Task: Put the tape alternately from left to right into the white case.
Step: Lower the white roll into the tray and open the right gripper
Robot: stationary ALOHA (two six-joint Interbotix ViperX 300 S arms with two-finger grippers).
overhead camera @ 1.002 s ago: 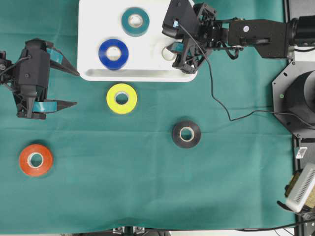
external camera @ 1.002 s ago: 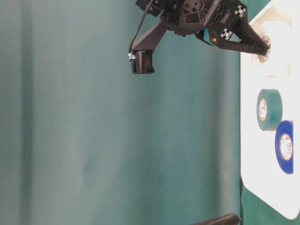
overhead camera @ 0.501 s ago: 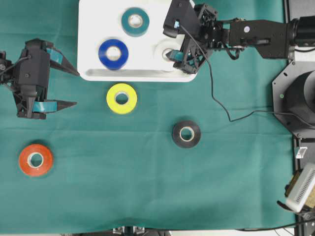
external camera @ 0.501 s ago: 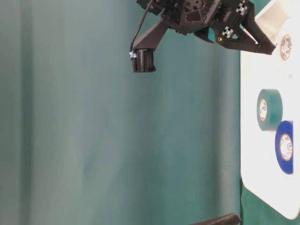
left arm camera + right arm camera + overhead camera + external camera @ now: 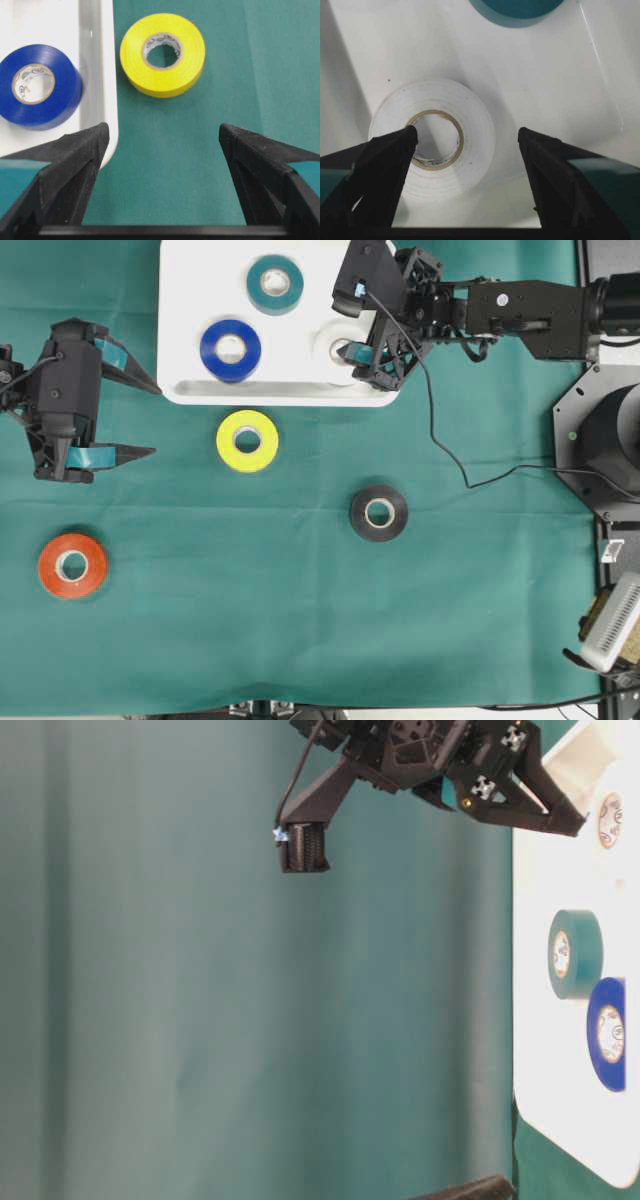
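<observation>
Both arms were matte black throughout. The right arm [image 5: 520, 315] was a boxy, segmented limb with small pale round marks along its upper face, ending in a cluttered wrist block of brackets and screws. A thin black cable [image 5: 440, 440] looped loosely from that wrist. The right gripper [image 5: 372, 345] carried two long tapering black fingers [image 5: 375, 165] with finely serrated tips and teal tape on their outer faces. The left gripper [image 5: 140, 420] had the same pointed black fingers [image 5: 70, 165] with teal strips. In the table-level view, white-marked screws dotted the right wrist, beside a ribbed black camera housing [image 5: 302, 845].
</observation>
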